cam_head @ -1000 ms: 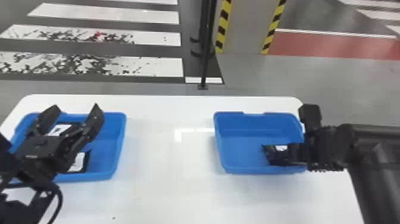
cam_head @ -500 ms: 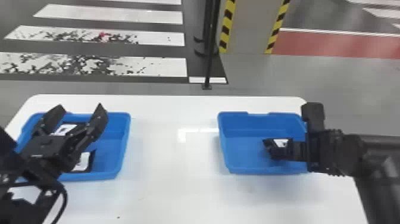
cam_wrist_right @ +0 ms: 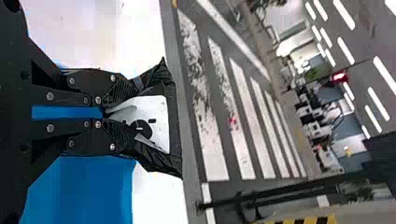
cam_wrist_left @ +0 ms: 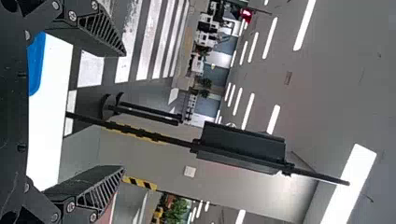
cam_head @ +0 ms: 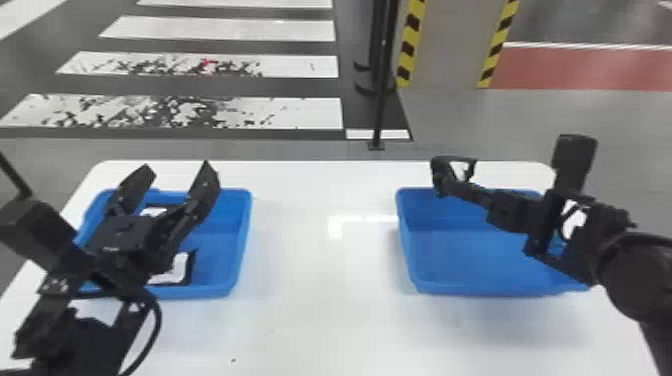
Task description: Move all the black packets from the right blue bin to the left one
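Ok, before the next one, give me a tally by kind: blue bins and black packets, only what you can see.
Blue bins: 2 (left bin, right bin)
Black packets: 3 (far packet and near packet in the left bin, held packet in the right end effector)
Total: 5
The left end effector hides part of its bin.

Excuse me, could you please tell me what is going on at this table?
The robot's right tool grips a black plastic packet with a white label, held up near the right blue plastic bin. The open left tool is above the left blue plastic bin, where similar packets lie. The transfer between bins seems under way.
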`<action>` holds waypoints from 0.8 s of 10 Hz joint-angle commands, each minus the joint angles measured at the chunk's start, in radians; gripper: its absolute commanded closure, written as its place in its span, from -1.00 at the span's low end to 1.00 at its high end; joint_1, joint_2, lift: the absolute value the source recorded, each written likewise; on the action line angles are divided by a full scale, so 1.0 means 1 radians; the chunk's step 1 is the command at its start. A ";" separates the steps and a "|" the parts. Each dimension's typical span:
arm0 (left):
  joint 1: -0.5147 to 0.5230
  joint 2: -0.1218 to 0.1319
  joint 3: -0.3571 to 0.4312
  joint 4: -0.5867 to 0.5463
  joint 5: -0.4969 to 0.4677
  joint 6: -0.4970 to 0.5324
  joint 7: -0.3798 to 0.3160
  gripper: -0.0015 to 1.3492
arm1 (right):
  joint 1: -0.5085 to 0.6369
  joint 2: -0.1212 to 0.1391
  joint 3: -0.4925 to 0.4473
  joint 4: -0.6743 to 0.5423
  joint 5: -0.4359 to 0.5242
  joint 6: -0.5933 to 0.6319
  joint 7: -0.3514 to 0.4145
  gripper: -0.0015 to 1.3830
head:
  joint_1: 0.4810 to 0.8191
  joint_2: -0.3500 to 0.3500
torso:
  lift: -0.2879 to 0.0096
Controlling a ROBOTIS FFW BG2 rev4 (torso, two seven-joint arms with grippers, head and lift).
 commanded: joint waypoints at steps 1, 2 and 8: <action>0.001 0.002 -0.004 -0.014 0.016 -0.020 0.000 -0.72 | -0.013 -0.005 0.045 -0.011 -0.060 -0.026 0.035 0.57 | 0.26 0.01 | -0.01; 0.001 0.003 -0.010 -0.028 0.022 -0.022 0.000 -0.72 | -0.045 -0.019 0.121 0.033 -0.176 -0.065 0.076 0.57 | 0.18 0.09 | -0.01; -0.033 0.020 -0.094 -0.043 0.058 0.025 -0.002 -0.72 | -0.215 -0.053 0.470 0.182 -0.399 -0.242 0.225 0.66 | -0.09 0.52 | -0.01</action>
